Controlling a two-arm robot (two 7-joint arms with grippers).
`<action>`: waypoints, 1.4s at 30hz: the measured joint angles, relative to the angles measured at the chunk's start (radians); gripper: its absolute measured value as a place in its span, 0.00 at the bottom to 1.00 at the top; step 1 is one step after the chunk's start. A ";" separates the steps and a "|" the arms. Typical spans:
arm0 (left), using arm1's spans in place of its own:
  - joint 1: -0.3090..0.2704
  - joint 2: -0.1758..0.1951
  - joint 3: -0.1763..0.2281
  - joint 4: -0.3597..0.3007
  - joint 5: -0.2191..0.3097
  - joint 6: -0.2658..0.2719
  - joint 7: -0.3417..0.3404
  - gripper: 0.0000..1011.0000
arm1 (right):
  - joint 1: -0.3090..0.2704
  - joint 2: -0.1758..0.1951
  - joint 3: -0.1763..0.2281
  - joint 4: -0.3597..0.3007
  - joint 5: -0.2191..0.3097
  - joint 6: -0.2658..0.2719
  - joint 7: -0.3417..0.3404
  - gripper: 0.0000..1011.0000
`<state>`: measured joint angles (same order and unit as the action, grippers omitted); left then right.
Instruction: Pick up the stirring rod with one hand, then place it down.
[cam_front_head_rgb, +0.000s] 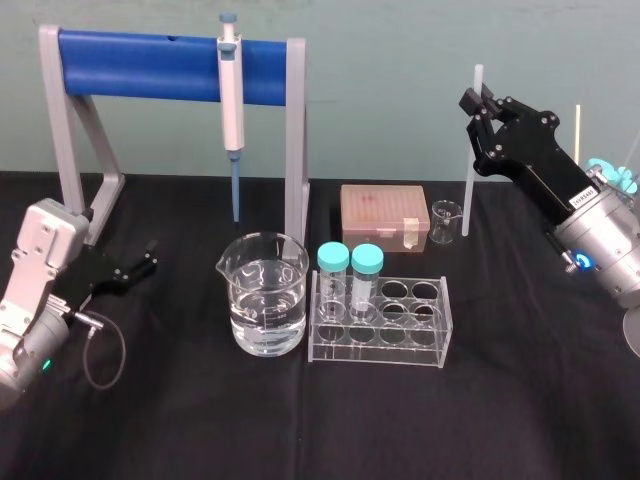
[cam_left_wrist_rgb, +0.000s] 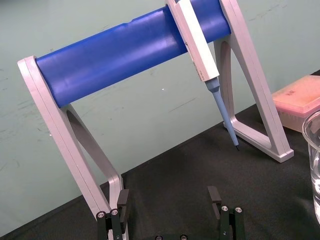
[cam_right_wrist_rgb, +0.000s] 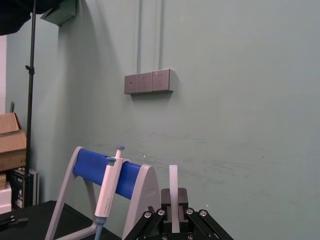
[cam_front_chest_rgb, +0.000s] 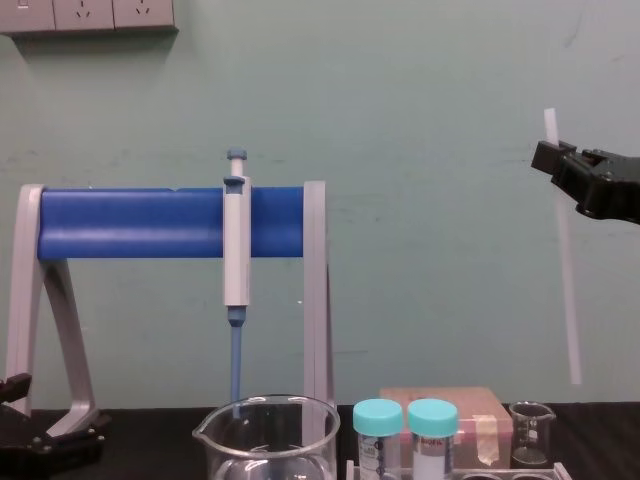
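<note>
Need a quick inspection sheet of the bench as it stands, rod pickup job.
Surface: black tabletop, no spill seen.
Job's things: stirring rod upright, lower end off the table near the small beaker.
Clutter: pipette hanging on stand; large beaker of water; tube rack; tip box.
Grippers: right gripper shut on rod near its top; left gripper open, low by the stand's foot.
Cables: grey cable looped at left wrist.
Surroundings: green wall, wall sockets.

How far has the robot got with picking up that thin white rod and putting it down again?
The pick-up looks done: the right gripper is shut on the stirring rod near its top, and the rod's lower end hangs in the air, higher than the small beaker. In hand: holding it upright. Left to do: setting it down. The left gripper rests open, low on the left.
</note>
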<state>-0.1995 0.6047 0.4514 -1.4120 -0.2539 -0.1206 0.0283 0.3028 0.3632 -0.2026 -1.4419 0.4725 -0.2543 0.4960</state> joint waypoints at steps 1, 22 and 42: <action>0.000 0.000 0.000 0.000 0.000 0.000 0.000 0.99 | 0.000 0.000 0.000 0.000 0.000 0.000 0.000 0.07; 0.000 0.000 0.000 0.000 0.000 0.000 0.000 0.99 | 0.002 0.001 -0.005 0.006 0.000 -0.008 0.001 0.07; 0.000 0.000 0.000 0.000 0.000 0.000 0.000 0.99 | 0.003 0.001 -0.006 0.008 0.001 -0.009 0.005 0.07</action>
<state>-0.1995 0.6047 0.4514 -1.4120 -0.2539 -0.1206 0.0283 0.3061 0.3647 -0.2083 -1.4341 0.4737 -0.2635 0.5007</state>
